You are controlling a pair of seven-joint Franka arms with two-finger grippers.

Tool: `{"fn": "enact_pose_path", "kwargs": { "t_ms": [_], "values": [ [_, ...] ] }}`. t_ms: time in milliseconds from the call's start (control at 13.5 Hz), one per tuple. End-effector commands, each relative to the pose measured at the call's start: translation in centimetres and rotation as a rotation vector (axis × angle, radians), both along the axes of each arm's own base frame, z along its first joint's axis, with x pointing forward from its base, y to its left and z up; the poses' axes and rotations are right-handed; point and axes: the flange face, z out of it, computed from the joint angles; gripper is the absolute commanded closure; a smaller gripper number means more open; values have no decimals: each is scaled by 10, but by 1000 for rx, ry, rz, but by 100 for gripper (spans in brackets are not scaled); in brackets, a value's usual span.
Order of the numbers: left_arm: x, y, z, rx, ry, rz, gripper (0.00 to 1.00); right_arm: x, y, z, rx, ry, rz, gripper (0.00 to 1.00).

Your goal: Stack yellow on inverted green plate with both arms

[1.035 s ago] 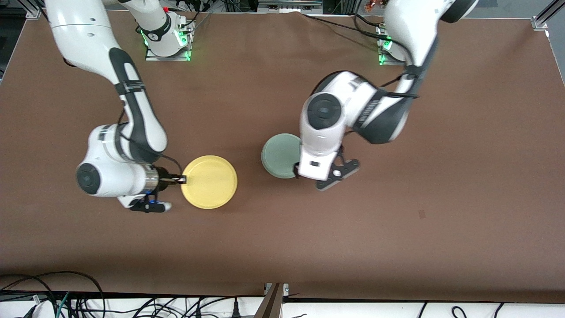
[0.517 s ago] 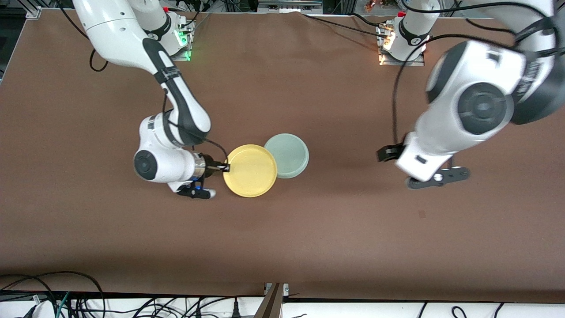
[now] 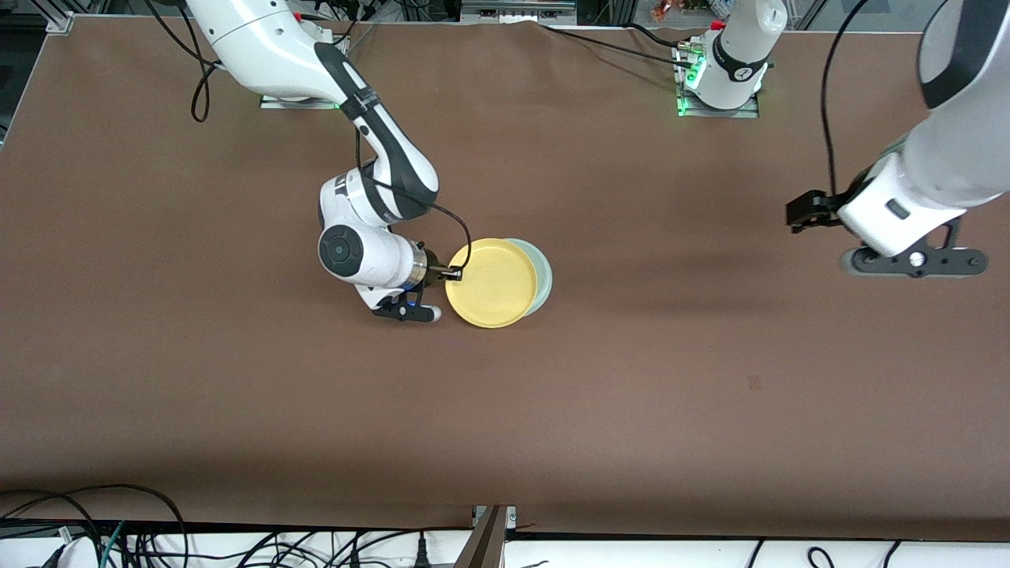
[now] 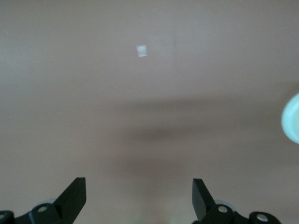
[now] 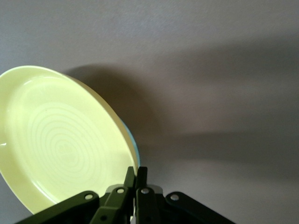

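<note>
My right claw [image 3: 453, 274] is pinched shut on the rim of the yellow plate [image 3: 491, 282], which hangs mostly over the green plate [image 3: 541, 278] near the middle of the desk [image 3: 710, 410], off-centre toward the right arm's end. If I let go here, I reckon it lands on the green plate and stays on. The left claw [image 3: 805, 211] waits spread wide and empty over the left arm's end.

A high front camera faces both bases; wrist cameras look close past each pincer at the tabletop [image 3: 631, 410].
</note>
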Motion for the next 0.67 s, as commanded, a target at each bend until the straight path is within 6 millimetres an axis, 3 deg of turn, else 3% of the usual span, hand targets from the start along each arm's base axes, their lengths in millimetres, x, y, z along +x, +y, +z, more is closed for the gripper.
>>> {"fn": "enact_pose_path", "kwargs": {
  "t_ms": [0, 296, 591],
  "values": [
    [-50, 31, -36, -34, -39, -10, 0, -22, 13, 0, 8, -21, -8, 100],
    [-45, 34, -22, -51, -71, 28, 0, -34, 22, -15, 5, -67, -9, 100],
    [-34, 68, -27, -107, -66, 135, 0, -40, 30, -17, 3, -67, -10, 100]
  ]
}}
